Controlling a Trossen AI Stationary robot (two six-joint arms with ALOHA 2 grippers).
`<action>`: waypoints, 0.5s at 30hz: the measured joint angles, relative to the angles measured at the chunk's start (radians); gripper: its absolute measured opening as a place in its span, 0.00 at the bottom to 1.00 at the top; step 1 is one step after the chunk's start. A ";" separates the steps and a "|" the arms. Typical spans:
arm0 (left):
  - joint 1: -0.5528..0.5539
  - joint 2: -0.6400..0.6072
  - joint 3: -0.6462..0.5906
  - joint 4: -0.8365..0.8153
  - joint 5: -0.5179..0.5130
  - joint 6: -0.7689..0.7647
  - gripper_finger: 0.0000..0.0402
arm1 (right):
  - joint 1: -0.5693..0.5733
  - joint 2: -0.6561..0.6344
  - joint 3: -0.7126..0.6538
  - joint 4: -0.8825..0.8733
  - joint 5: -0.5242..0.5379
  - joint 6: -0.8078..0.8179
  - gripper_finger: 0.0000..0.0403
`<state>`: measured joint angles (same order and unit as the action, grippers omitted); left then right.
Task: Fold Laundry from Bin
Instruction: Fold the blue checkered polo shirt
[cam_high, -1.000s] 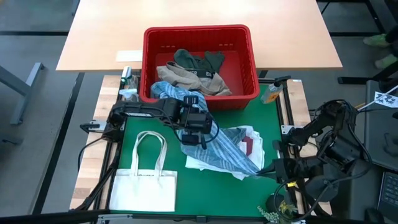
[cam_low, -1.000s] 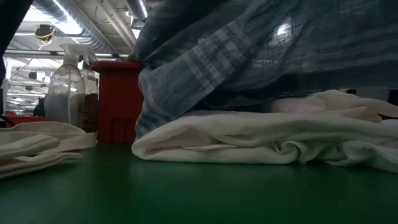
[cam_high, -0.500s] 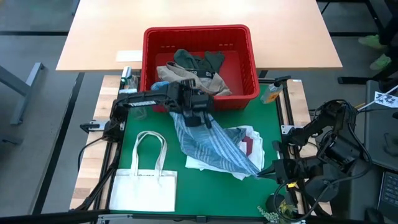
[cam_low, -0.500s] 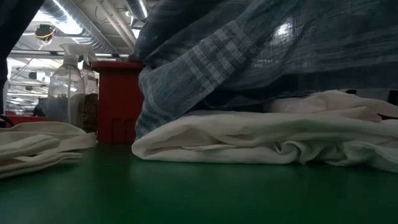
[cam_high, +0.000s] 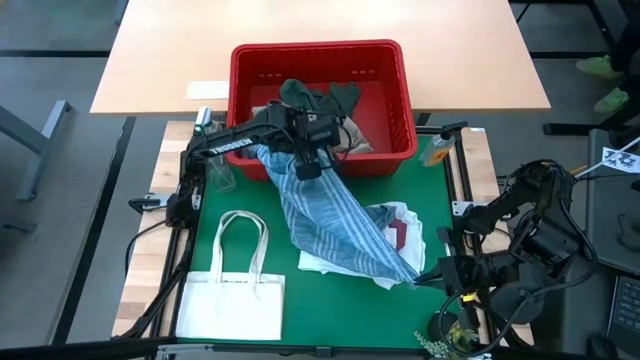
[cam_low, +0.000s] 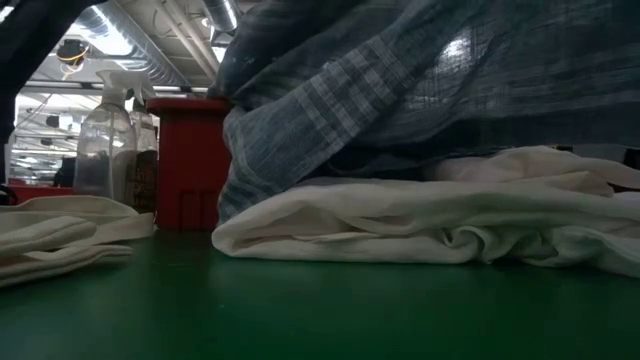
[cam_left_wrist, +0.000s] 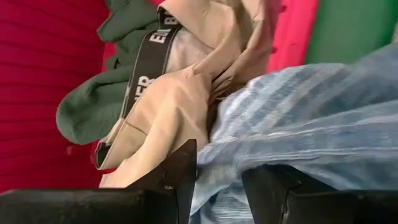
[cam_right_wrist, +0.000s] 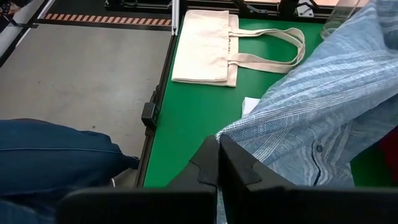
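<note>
One garment is being handled: in the high view the left gripper (cam_high: 305, 165) has pulled back from over the green mat (cam_high: 225, 195) to the front wall of the red bin (cam_high: 405, 100), moving along the blue-and-white striped shirt (cam_high: 330, 215) without gripping it; the cloth now runs as a long band from the bin's front edge down across the mat to the white garment (cam_high: 400, 222) lying well clear of the bin. Judgement: it is seeking a grip on the shirt to spread it for folding; no fold made yet. Beige and dark green pieces (cam_high: 320, 105) are left inside the bin; the tote bag (cam_high: 232, 300) lies flat on the mat, well apart from the bin. Right gripper (cam_high: 455, 275) waits off the mat's edge, far from the bin, fingers pressed together, an end of the striped shirt held. Low view: striped shirt (cam_low: 420, 90) hangs over the white garment (cam_low: 420, 225), bin (cam_low: 190, 160) behind, spray bottle (cam_low: 105, 145) beside it. Left wrist view: its fingers (cam_left_wrist: 180, 174) stand partly apart w/ striped cloth (cam_left_wrist: 298, 130) loose between; beige piece (cam_left_wrist: 168, 112) and green piece (cam_left_wrist: 93, 106) lie just beyond, against the bin wall (cam_left_wrist: 37, 74). Right wrist view: own fingers (cam_right_wrist: 217, 165) closed, pinching the shirt; tote (cam_right_wrist: 208, 46) farther off.
</note>
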<state>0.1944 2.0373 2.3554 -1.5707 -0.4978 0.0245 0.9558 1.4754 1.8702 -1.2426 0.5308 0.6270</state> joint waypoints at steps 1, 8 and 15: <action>0.008 0.000 0.000 0.000 0.011 0.012 0.29 | 0.000 0.000 0.000 -0.003 0.000 0.000 0.00; 0.057 0.000 0.000 0.000 0.111 0.039 0.29 | 0.000 0.000 0.000 -0.004 -0.001 0.000 0.00; 0.094 0.000 0.000 -0.001 0.116 0.012 0.26 | 0.000 0.000 0.000 -0.003 -0.002 0.000 0.00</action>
<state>0.2886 2.0373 2.3554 -1.5714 -0.3820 0.0369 0.9562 1.4754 1.8702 -1.2457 0.5293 0.6270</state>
